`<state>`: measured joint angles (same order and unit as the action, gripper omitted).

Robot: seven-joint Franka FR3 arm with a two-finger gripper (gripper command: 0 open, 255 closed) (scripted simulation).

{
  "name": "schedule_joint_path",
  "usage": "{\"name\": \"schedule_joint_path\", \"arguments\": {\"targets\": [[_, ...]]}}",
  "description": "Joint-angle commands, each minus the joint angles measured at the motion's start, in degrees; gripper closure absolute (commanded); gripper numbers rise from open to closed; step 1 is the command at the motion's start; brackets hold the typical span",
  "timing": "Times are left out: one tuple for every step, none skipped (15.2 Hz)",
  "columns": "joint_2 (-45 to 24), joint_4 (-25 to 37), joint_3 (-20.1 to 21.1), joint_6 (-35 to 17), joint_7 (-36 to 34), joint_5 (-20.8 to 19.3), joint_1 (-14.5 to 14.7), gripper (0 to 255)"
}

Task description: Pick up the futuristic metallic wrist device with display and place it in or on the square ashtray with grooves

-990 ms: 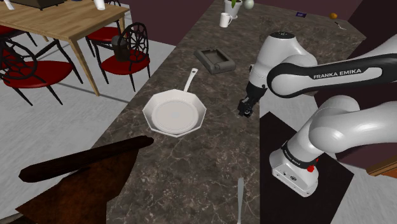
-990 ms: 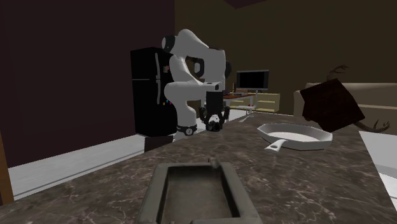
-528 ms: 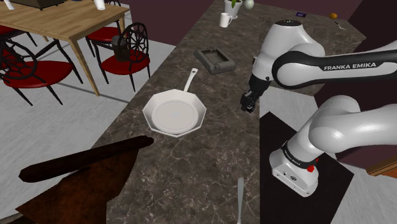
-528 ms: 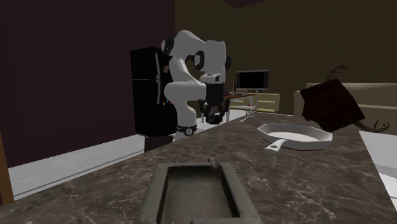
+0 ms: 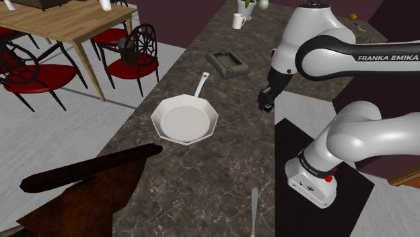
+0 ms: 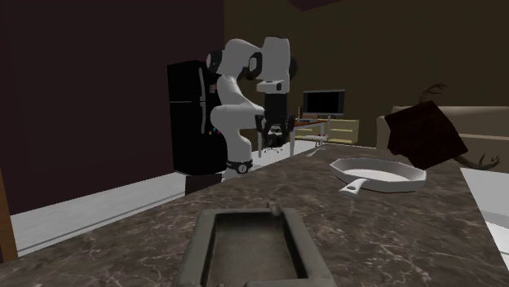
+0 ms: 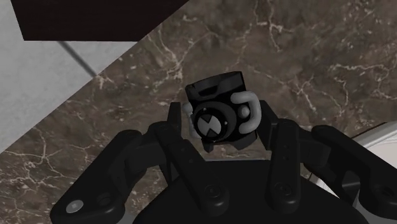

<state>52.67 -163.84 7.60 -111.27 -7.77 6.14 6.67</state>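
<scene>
The wrist device (image 7: 218, 108) is pinched between the two black fingers (image 7: 280, 141) of the gripper (image 7: 222, 127), one finger pressed to each side of it. It hangs above the dark marbled counter (image 5: 229, 168), close to the edge that faces the stand (image 5: 288, 138). In the wrist view that edge runs on a slant just beyond the device, with pale floor past it.

The device is a compact black block. It has a round dial bearing a pale hourglass mark and grey loops at the sides. The dial faces back up toward the hand. The block looks about as wide as it is deep, so I cannot tell its long axis; it sits a little askew between the fingers.

In the shoulder view the bare counter lies open toward the square grey ashtray (image 5: 227, 64), which sits well apart from the gripper, up and to the left. The white frying pan (image 5: 184, 121) lies further left — its handle points toward the ashtray without touching it.
</scene>
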Motion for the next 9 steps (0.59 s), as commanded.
{"name": "schedule_joint_path", "arguments": {"targets": [[0.4,1.36,-0.27,1.78,0.11,-0.27,-0.17,255],[0.57,2.05,-0.35,2.64,0.1,-0.35,-0.21,255],[0.72,2.75,-0.43,3.49,0.1,-0.44,-0.25,255],[0.84,3.47,-0.51,4.33,0.1,-0.52,-0.29,255],[0.95,4.19,-0.58,5.15,0.09,-0.6,-0.33,255],[1.03,4.92,-0.66,5.97,0.09,-0.68,-0.37,255],[1.08,5.39,-0.71,6.49,0.09,-0.73,-0.4,255],[-1.4,6.59,-1.4,5.23,0.97,-1.44,-1.17,255],[-3.86,7.85,-2.06,4.05,1.81,-2.12,-1.88,255]]}}
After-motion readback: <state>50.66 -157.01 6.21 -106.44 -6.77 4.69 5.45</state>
